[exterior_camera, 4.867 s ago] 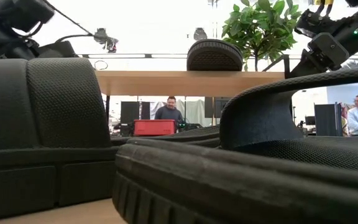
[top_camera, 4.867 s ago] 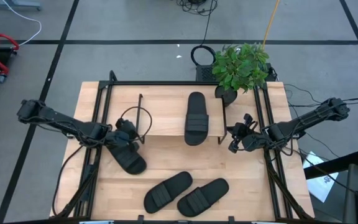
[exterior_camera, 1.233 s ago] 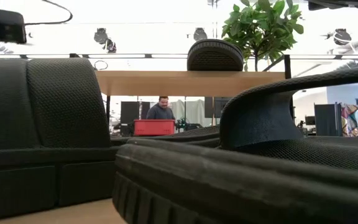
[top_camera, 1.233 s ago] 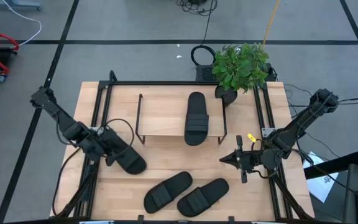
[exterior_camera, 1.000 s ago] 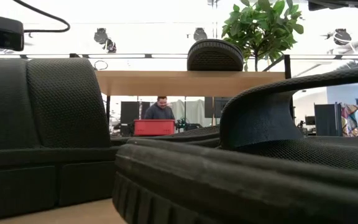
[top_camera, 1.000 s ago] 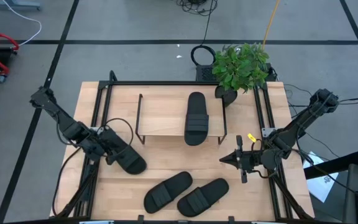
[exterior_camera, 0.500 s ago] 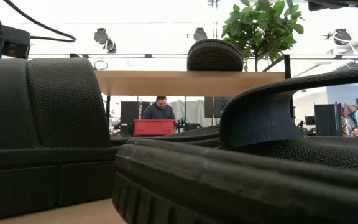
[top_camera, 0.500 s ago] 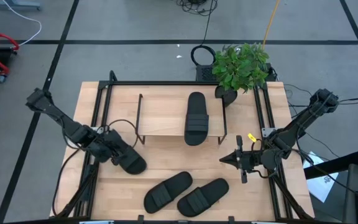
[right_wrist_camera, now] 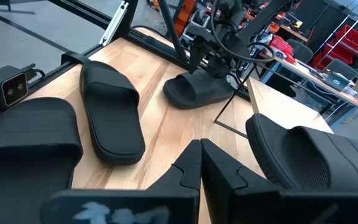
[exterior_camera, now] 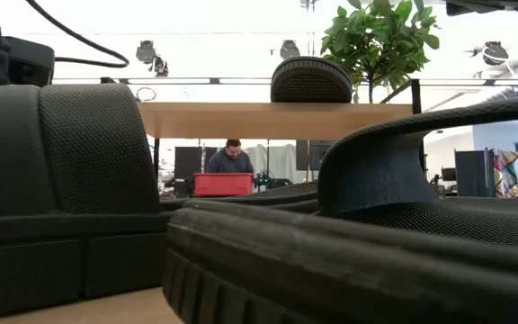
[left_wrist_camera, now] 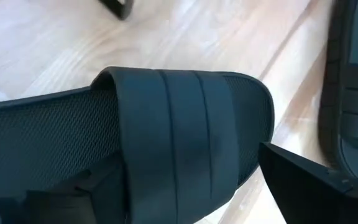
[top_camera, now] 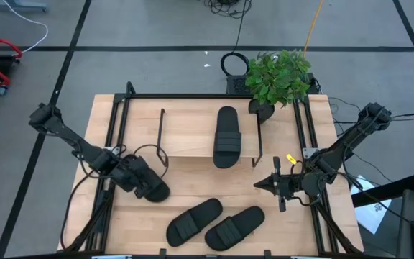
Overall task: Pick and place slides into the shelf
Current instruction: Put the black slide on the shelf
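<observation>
the left hand (top_camera: 144,185) is wide open, with one finger on each side of a black rubber slide sandal with a wide ribbed strap (left_wrist_camera: 185,155). it is not squeezing yet, so far as i can see. this slide (top_camera: 152,185) lies flat on the light wooden tabletop (top_camera: 192,194), near the left front of the small low shelf with a pale plank top and thin black wire legs (top_camera: 192,133).

i think the slide is light and soft, and a bit bendy. the rubber should not slip much. the strap looks like the best place to grab, so the sole does not flop.

one slide (top_camera: 227,137) already sits on the shelf. two more slides (top_camera: 214,221) lie side by side near the front edge.

the right hand (top_camera: 259,185) is closed on nothing and waits over the right side of the tabletop.

i can't read any words or brand on the slides.
</observation>
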